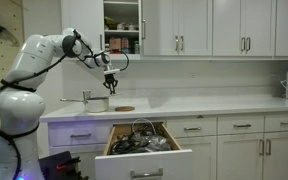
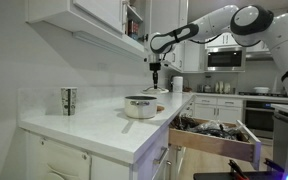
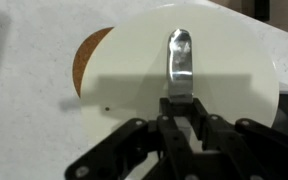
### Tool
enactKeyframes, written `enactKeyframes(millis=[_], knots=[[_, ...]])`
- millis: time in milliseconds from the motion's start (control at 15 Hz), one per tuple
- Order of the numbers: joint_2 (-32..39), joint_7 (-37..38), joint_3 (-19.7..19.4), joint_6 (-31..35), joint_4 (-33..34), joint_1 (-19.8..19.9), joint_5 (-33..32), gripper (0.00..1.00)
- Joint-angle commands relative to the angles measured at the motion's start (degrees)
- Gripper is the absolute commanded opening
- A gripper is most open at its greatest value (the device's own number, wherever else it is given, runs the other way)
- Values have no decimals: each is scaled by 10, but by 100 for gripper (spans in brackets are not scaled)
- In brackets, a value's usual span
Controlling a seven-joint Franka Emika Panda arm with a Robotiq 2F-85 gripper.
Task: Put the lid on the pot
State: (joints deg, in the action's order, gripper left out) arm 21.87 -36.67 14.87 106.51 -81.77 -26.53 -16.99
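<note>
My gripper [image 3: 180, 118] is shut on the shiny strap handle of the lid [image 3: 224, 80], a pale round disc that fills most of the wrist view. In both exterior views the gripper [image 1: 110, 82] [image 2: 155, 75] hangs in the air above the white counter with the lid under it. The pot [image 1: 96, 102] [image 2: 140, 106], a small silvery saucepan, stands open on the counter, lower than the gripper and to one side of it. Its thin handle sticks out sideways.
A flat brown round disc [image 3: 84, 58] [image 1: 124, 108] lies on the counter below the lid. A patterned cup [image 2: 69, 100] stands near the wall. A drawer full of utensils [image 1: 144, 148] [image 2: 216, 135] is pulled open below the counter. An upper cabinet [image 1: 122, 25] is open above the gripper.
</note>
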Motion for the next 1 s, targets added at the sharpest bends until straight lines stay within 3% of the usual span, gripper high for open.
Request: enactKeyframes(millis=[0, 467, 933], knots=[[-46, -37, 11, 8, -43, 11, 24, 6], [-61, -85, 56, 7, -59, 40, 67, 6], [-64, -86, 73, 19, -81, 33, 75, 6]])
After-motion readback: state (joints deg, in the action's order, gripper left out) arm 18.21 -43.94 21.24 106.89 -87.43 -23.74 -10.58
